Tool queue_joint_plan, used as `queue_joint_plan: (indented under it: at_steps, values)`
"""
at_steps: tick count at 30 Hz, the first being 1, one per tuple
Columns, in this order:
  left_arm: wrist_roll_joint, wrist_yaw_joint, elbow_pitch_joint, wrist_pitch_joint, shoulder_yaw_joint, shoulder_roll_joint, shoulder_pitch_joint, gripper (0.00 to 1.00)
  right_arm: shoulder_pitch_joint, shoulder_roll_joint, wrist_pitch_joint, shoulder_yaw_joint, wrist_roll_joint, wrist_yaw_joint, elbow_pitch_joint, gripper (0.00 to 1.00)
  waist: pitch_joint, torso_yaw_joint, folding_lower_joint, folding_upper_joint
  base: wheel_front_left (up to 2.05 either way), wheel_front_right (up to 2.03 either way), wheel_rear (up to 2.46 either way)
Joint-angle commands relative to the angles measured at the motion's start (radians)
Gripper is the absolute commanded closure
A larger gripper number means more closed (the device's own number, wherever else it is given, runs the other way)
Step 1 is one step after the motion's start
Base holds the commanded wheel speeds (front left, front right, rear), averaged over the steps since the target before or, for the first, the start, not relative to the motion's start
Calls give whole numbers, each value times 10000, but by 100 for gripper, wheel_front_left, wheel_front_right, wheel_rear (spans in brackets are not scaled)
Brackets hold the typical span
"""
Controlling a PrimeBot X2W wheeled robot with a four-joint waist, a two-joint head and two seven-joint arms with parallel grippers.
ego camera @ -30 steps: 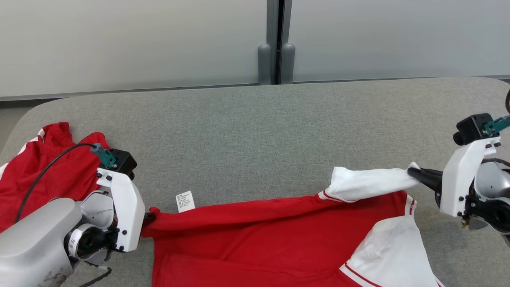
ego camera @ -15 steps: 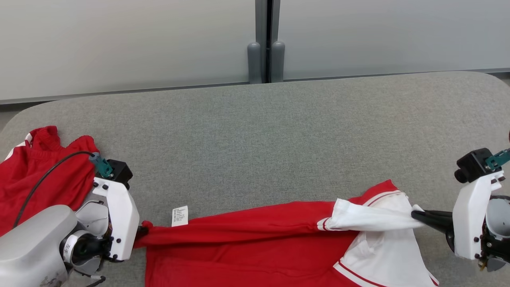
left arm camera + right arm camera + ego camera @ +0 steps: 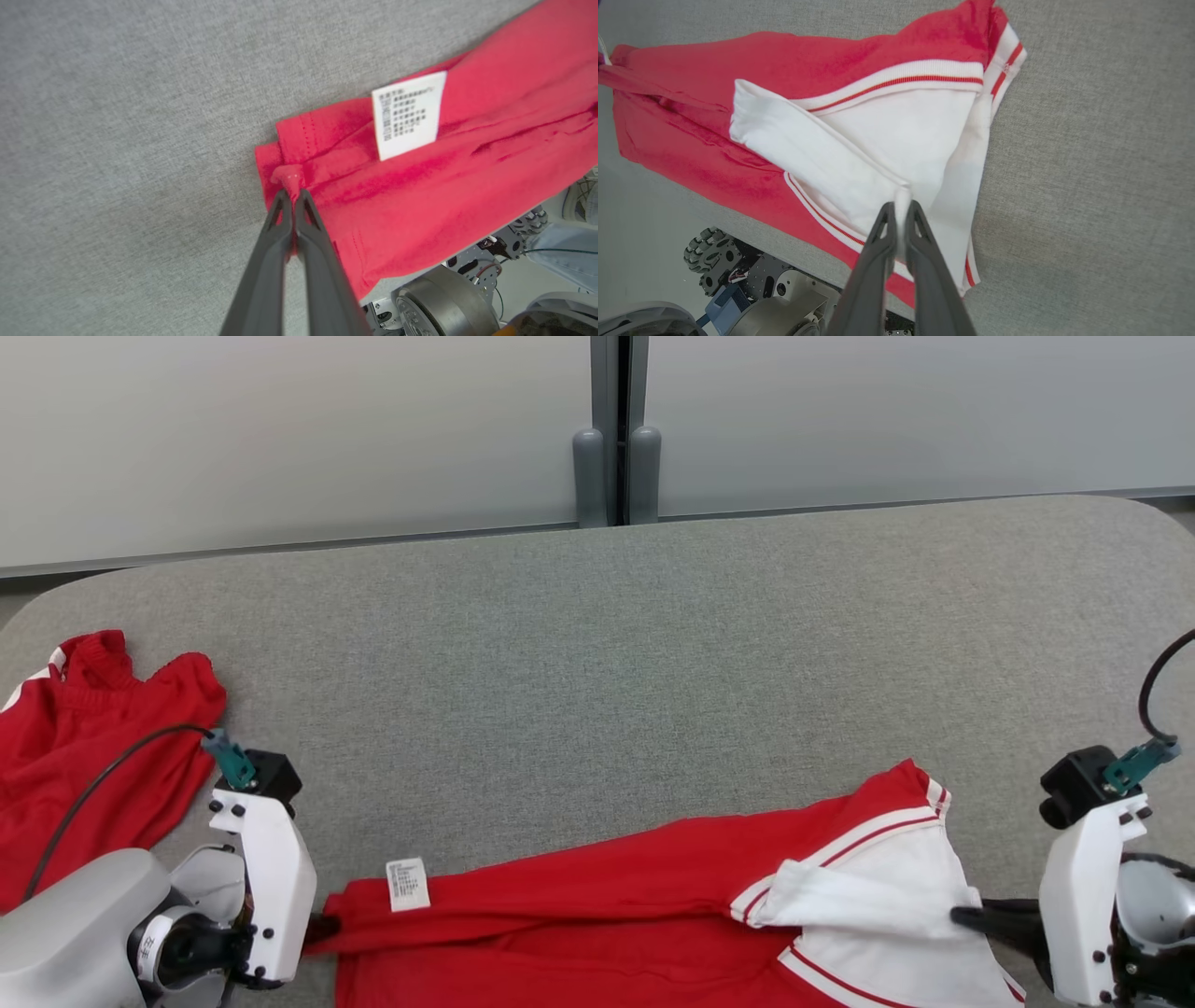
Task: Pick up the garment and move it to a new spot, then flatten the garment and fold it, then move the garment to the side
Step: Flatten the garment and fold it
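Note:
The garment [image 3: 597, 915], a red shirt with white, red-striped sleeves, lies stretched along the near edge of the grey table [image 3: 597, 663], partly hanging over that edge. My left gripper [image 3: 317, 927] is shut on its red hem corner [image 3: 289, 177], beside a white care label [image 3: 409, 114]. My right gripper [image 3: 962, 917] is shut on a pinch of the white sleeve [image 3: 859, 154], which is folded across the shirt's shoulder. In the wrist views both pairs of fingertips [image 3: 292, 196] [image 3: 901, 207] press together on cloth.
A second red garment [image 3: 84, 756] is bunched at the table's left end, just behind my left arm. Grey wall panels [image 3: 280, 429] stand behind the table. The robot's wheeled base [image 3: 738, 275] shows below the near edge.
Both grippers pulled the garment back toward the table's near edge, holding it taut between them. The right gripper dropped lower, laying the white sleeve over the shirt. The head camera shifted slightly.

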Motion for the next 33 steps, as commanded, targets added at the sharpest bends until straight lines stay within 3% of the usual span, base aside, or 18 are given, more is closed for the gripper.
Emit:
queue_joint_plan:
  at_steps: [1,10,19,23,26,33]
  values:
    - [-83,60,21,83,-7,17,195,0,178,93,167,-122,-98,4,-63,0,-5,13,0,0,0,0,0]
    - [-28,213,-144,-123,148,292,152,0,1037,449,1027,-938,-420,6,-590,0,-236,146,0,0,0,0,0]
    - [509,530,-645,-2662,974,741,488,0,2213,1287,543,-2674,274,6,-1694,0,-761,219,0,0,0,0,0]
    - [982,955,-1203,-4341,1455,963,755,0,2434,1937,-701,-3642,427,6,-2468,0,-874,254,0,0,0,0,0]
    - [1299,1514,-1688,-5827,1874,1028,1100,0,2481,2280,-1954,-4092,-150,6,-2766,0,-884,285,0,0,0,0,0]
    - [1842,2851,-2752,-8837,2725,887,2139,0,2304,3359,-5245,-4956,-1484,6,-2064,0,-866,446,0,0,0,0,0]
